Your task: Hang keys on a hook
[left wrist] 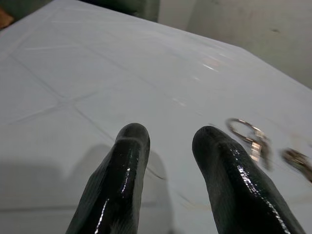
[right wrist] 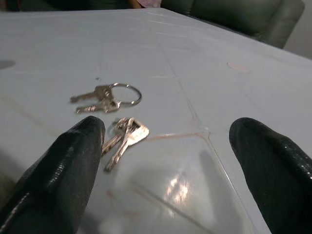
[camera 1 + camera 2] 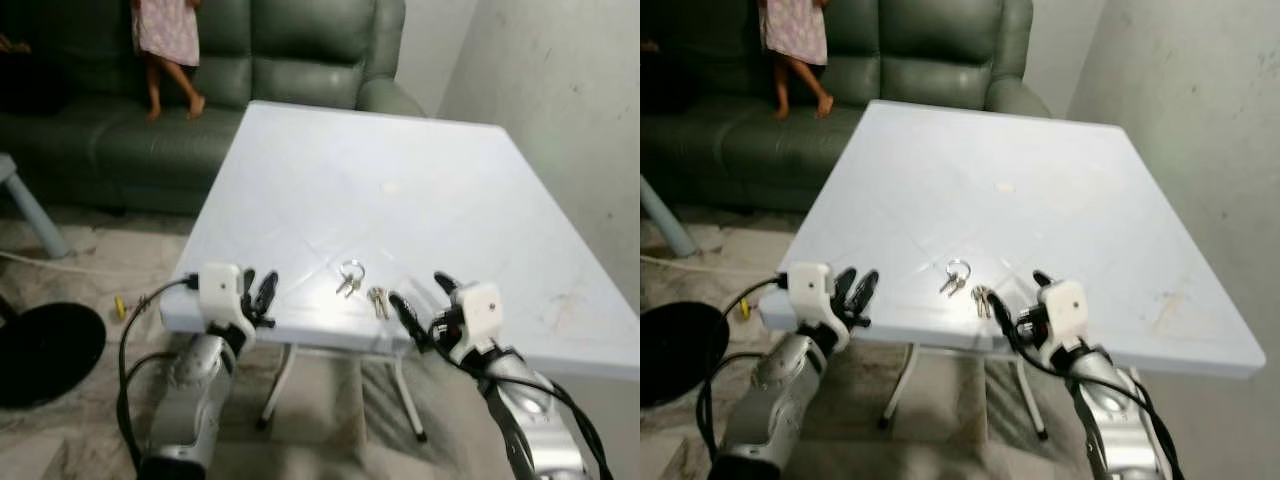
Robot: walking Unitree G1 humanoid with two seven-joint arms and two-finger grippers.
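Observation:
Two bunches of keys lie near the front edge of a white table (image 3: 380, 160). One bunch hangs on a round ring (image 3: 350, 277); the smaller bunch (image 3: 378, 300) lies just right of it. My right gripper (image 3: 417, 290) is open wide at the table's edge, its left finger close beside the smaller bunch (image 2: 126, 136), with the ring bunch (image 2: 109, 95) beyond it. At the table's front left corner my left gripper (image 3: 262, 292) is open by a narrow gap and holds nothing. The ring keys (image 1: 248, 136) lie off to its right.
A dark green sofa (image 3: 290, 60) stands behind the table, and a person (image 3: 167, 40) in a pink dress stands on its seat. A grey wall (image 3: 570, 110) runs along the right. A black round object (image 3: 45, 350) lies on the floor at the left.

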